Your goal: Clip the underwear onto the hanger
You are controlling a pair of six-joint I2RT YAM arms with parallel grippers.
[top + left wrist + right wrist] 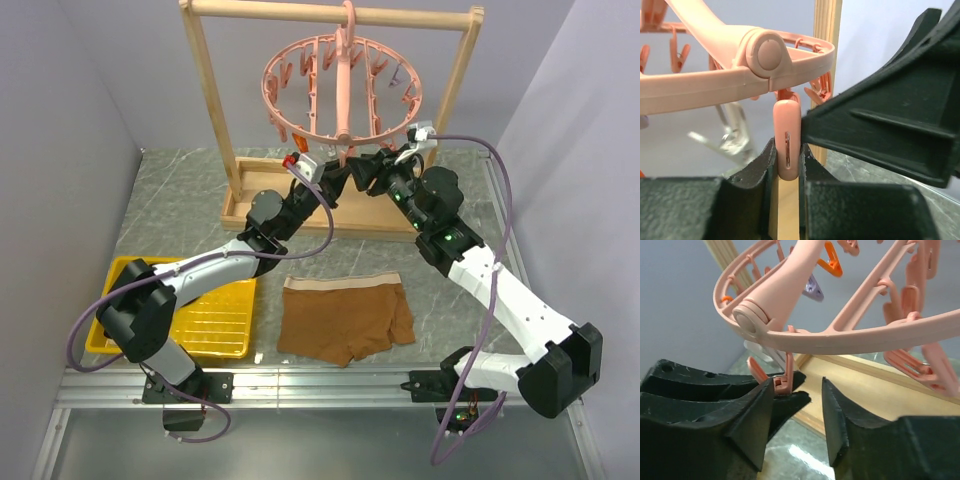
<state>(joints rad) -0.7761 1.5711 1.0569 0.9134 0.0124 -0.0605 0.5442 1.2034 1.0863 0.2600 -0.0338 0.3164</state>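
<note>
Grey marbled table [180,200] underneath everything, and at the back of it stands the tall wooden frame rack [205,100], with the round salmon-pink plastic drying ring hanger [343,95] hooked over its top bar. Both arms are stretched up and meet at the ring's near, lower edge. Down on the table, well apart from all that, the brown fabric underwear [345,320] lies flat between the two arm bases, pale waistband on the side toward the rack, nobody touching it. It looks light and limp to me, the kind of cloth that sags and folds the moment it's lifted, so I'd take it by the waistband near a corner, where the elastic gives some body and an edge to feed into a clip. A yellow plastic tray [220,320] sits just to its left. Now the left gripper [788,160]: its jaws are drawn in narrow around one small pink clothespin clip [786,140] dangling under the ring's hinge, pads against both its sides. The right gripper [797,395] hovers just beside it, jaws apart, nothing between them.
</note>
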